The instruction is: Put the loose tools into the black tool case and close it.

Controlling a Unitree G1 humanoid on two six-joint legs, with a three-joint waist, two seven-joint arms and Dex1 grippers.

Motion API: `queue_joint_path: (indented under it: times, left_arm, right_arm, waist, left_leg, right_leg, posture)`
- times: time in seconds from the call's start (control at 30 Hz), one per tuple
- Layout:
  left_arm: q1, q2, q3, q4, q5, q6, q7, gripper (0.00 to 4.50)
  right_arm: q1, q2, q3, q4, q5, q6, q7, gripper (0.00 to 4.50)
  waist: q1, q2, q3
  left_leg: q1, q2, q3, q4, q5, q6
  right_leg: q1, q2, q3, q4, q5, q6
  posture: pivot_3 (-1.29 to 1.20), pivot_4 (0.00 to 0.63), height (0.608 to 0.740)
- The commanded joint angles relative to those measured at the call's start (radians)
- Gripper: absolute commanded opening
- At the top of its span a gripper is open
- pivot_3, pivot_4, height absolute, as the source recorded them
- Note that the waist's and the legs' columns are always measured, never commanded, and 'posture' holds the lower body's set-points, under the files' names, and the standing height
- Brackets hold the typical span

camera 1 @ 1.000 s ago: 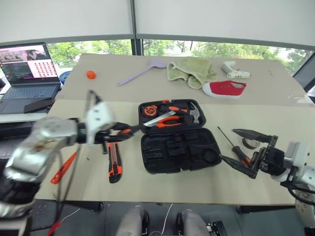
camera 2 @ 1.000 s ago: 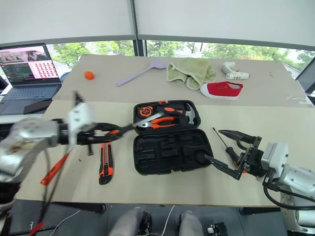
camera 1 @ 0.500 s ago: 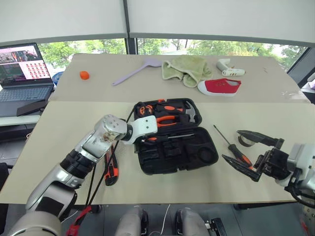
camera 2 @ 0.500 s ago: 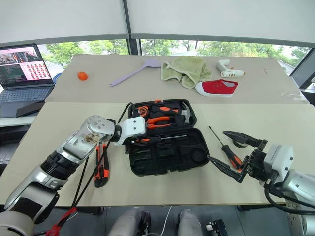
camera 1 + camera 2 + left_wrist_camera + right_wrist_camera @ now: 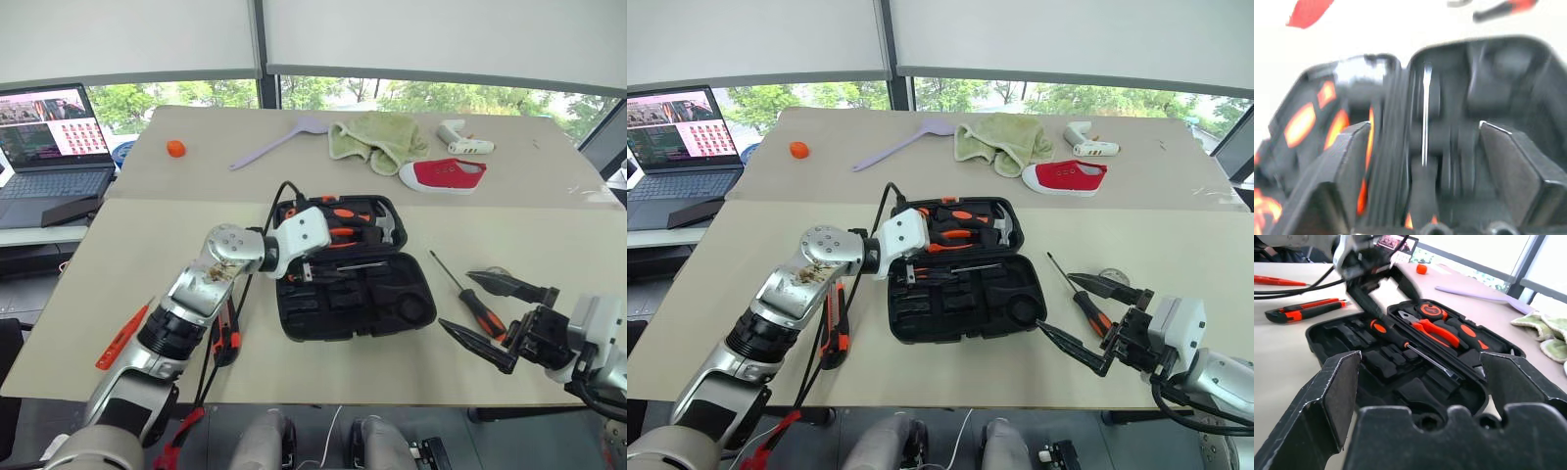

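Note:
The black tool case [image 5: 392,304] lies open in the middle of the table. A black-orange screwdriver [image 5: 1393,335] rests in its near half, shaft along the hinge. My left gripper [image 5: 306,271] hovers open over that handle, with the shaft [image 5: 1425,117] showing between its fingers. My right gripper [image 5: 457,301] stands open just off the table to the right of the case, above a second screwdriver [image 5: 472,305]. A small tape roll [image 5: 1110,277] peeks from behind its far finger. The utility knife [image 5: 836,328] and a slim orange screwdriver [image 5: 124,335] lie left of the case.
Pliers [image 5: 1435,330], a hammer [image 5: 385,227] and a tape measure [image 5: 1428,311] sit in the case's far half. At the back lie a lilac spatula [image 5: 279,140], a green cloth [image 5: 377,137] and a red shoe [image 5: 446,174]. A laptop [image 5: 54,137] stands far left.
My left gripper swung right from beside the case to over it, carrying the screwdriver, then opened and left it lying in the case. The right gripper has stayed put. The camera shifted.

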Motion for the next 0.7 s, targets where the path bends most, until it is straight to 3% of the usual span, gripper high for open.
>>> queue_joint_path:
  times: [0.03, 0.33, 0.7]
  left_arm:
    - [0.031, 0.020, 0.026, -0.003, 0.018, -0.072, 0.015, 3.71]
    - [0.055, -0.030, -0.012, 0.230, 0.086, -0.207, 0.050, 0.25]
    - [0.052, -0.087, -0.075, 0.348, 0.169, -0.187, 0.047, 0.25]
  right_arm:
    - [0.010, 0.011, -0.012, -0.010, 0.019, -0.003, 0.014, 4.50]
    - [0.028, 0.051, -0.024, 0.010, -0.007, -0.041, 0.017, 4.50]
    - [0.062, 0.085, -0.042, 0.028, -0.027, -0.072, 0.007, 4.50]
  waist:
    - [-0.002, 0.000, 0.000]
    - [0.006, 0.000, 0.000]
    - [0.006, 0.000, -0.001]
  left_leg:
    - [0.000, 0.000, 0.000, 0.000, 0.000, 0.000]
    - [0.000, 0.000, 0.000, 0.001, 0.000, 0.001]
    - [0.001, -0.001, 0.000, 0.002, -0.001, 0.002]
  right_leg:
    - [0.000, 0.000, 0.000, 0.000, 0.000, 0.000]
    - [0.000, 0.000, -0.001, 0.000, 0.000, 0.000]
    - [0.002, 0.000, 0.000, 0.000, 0.001, 0.001]
  posture:
    - [0.00, 0.150, 0.740]
    - [0.00, 0.150, 0.740]
    - [0.00, 0.150, 0.740]
